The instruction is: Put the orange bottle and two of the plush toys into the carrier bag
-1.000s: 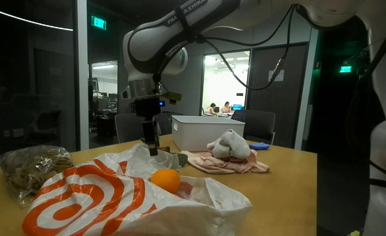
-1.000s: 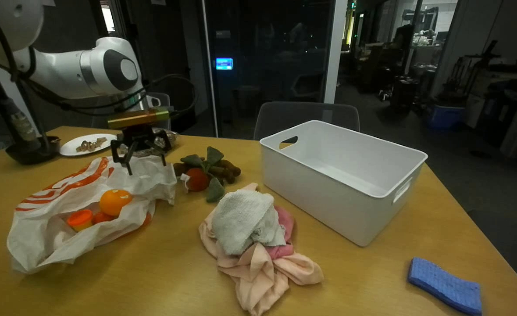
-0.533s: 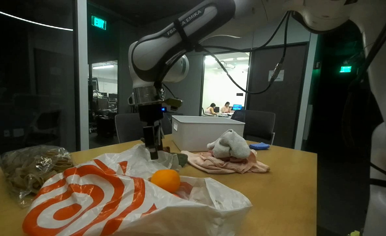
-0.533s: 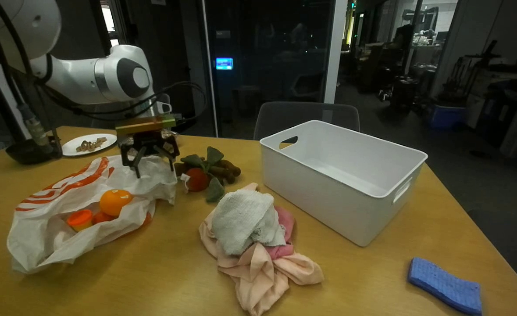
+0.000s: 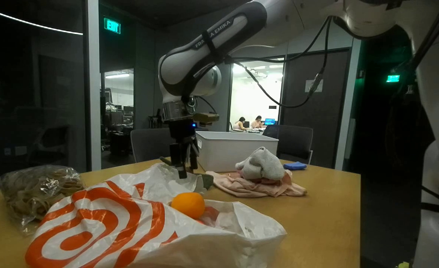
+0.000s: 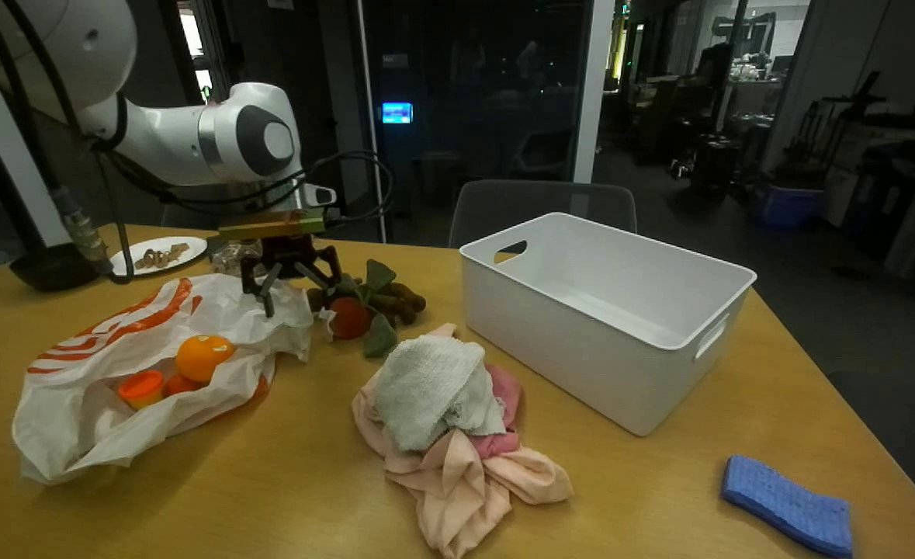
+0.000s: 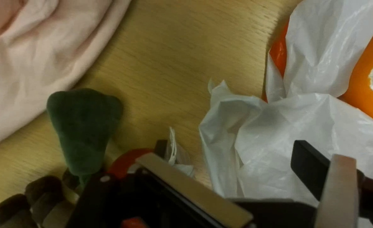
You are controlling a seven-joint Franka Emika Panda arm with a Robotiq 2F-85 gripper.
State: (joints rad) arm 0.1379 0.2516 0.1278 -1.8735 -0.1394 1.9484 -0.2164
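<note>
Your gripper point(image 6: 300, 301) stands released, its fingers point(image 7: 338, 186) spread wide and angled down; whether a tip touches anything cannot be told. Wrist view: one finger shows against the white of the carrier bag point(image 5: 137, 230), the other against the red part of the plush toys point(image 6: 360, 312), a soft heap of green, red and brown outside the bag on the table point(image 6: 294, 481). The round orange item point(image 6: 205, 359) sits in the bag's mouth in both exterior views, near a small orange tub point(image 6: 143, 390) and a red-orange item point(image 6: 181, 385). In your way: the bag's crumpled rim, jutting right next to the plush heap; the pink cloth point(image 6: 457, 497), its edge close by a green leaf, with a grey cloth point(image 6: 430, 392) bunched on top; the white bin point(image 6: 558, 341), upright, near both. Behind the bin, a grey chair point(image 6: 546, 206). Well apart from your gripper lies a blue sponge point(image 6: 787, 505). A clear plastic bag point(image 5: 40, 197) lies just beside the carrier bag in an exterior view. Also on the table, a white plate point(image 6: 197, 250) bearing brown pieces point(image 6: 164, 256), a dark bowl point(image 6: 50, 268) near it.
</note>
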